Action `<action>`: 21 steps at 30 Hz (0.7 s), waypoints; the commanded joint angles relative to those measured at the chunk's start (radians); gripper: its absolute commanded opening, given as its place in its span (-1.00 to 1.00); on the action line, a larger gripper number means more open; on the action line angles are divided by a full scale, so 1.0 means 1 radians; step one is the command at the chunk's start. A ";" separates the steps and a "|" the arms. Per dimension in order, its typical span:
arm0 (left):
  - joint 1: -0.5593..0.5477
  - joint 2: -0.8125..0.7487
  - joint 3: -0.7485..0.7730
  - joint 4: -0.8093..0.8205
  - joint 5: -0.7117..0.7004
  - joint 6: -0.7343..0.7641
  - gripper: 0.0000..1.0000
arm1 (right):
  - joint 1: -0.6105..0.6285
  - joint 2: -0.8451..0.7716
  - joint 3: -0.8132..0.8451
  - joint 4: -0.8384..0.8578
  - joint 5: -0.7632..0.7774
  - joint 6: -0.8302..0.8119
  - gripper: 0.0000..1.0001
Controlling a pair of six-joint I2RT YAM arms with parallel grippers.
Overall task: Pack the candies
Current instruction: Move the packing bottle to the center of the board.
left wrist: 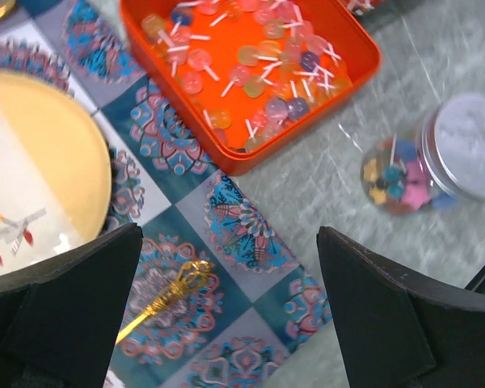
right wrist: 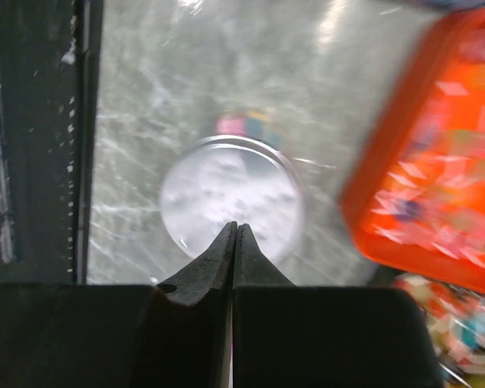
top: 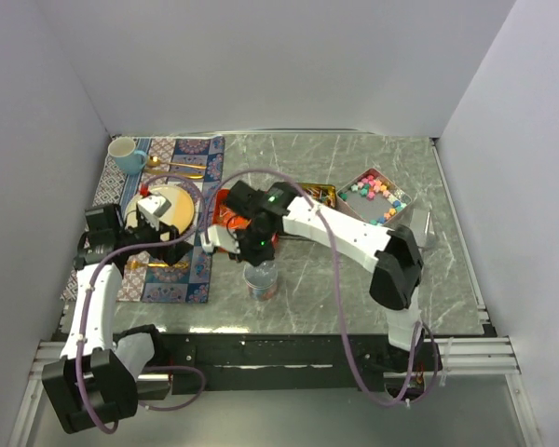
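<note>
- jar (top: 261,277): closest thing to the arm bases, upright on the table (top: 438,275), lid (right wrist: 230,202) on. Some candies (left wrist: 394,179) show through its side.
- right gripper (right wrist: 235,230): straight above the jar lid, fingers clenched together with nothing between them. That view is blurred, so I can't tell if the tips touch the lid.
- left gripper (left wrist: 230,242): left of the jar, fully released, holding nothing. It hangs over the placemat (left wrist: 162,137).
- gold utensil (left wrist: 166,299) and plate (left wrist: 56,162): both on the placemat, left of the jar. Not part of the job.
- orange tray (left wrist: 319,101): just beyond the jar on its left, at the right edge of the placemat. It holds loose candies on sticks, so plenty is unpacked.
- box (top: 352,179): beyond the jar and well to its right, holding small ball-type candies in mixed colours.
- cup (top: 126,154): far-left corner, well away from the jar.
- Step, my read: 1 jar is filled and capped, and the right arm is working at its lid. Most likely it is pressing the lid down with closed tips, or lining up on it.
- Next move, if pressing: push straight down on the lid centre. An off-centre push could tip the jar.
- Next move, if gripping: the fingers must open wide enough to span the lid before descending.
- The left arm is free to steady the jar.
</note>
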 commanded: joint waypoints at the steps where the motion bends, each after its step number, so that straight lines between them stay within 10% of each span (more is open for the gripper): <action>1: 0.002 -0.013 -0.002 -0.060 0.113 0.248 0.93 | 0.011 0.017 -0.082 0.040 -0.012 0.009 -1.00; 9: -0.026 -0.091 -0.080 0.119 0.207 0.117 0.93 | 0.015 0.048 -0.221 0.101 0.068 -0.005 -1.00; 21: -0.426 -0.157 -0.310 0.738 0.078 -0.314 0.93 | -0.114 -0.021 -0.448 0.126 0.117 -0.019 -1.00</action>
